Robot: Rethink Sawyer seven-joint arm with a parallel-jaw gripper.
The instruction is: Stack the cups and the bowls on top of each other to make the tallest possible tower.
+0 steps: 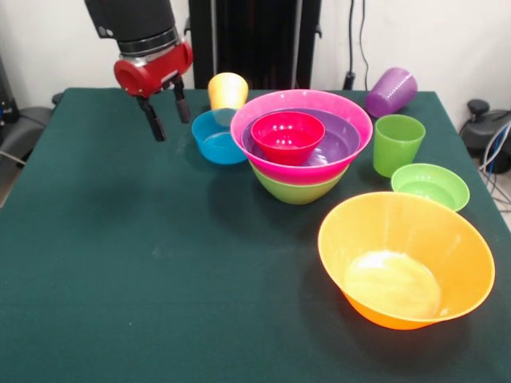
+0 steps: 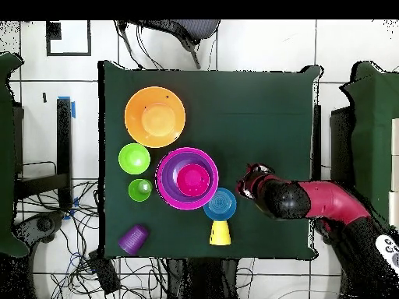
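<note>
The tower stands mid-table: a medium green bowl (image 1: pixel 295 189) as base, then a large pink bowl (image 1: pixel 351 120), a purple bowl (image 1: pixel 342 145) and a small red bowl (image 1: pixel 287 136) nested inside; it also shows in the overhead view (image 2: pixel 187 178). My gripper (image 1: pixel 171 126) hangs open and empty above the table, just left of the small blue bowl (image 1: pixel 215 140); it also shows in the overhead view (image 2: pixel 248 181). A yellow cup (image 1: pixel 227 89) lies behind the blue bowl. A green cup (image 1: pixel 397 144) stands upright. A purple cup (image 1: pixel 391 91) lies on its side.
A large orange bowl (image 1: pixel 407 259) sits at the front right, and a small light green bowl (image 1: pixel 431 185) sits behind it. The table (image 1: pixel 120 263) has a dark green cloth. Cables and chairs surround the table in the overhead view.
</note>
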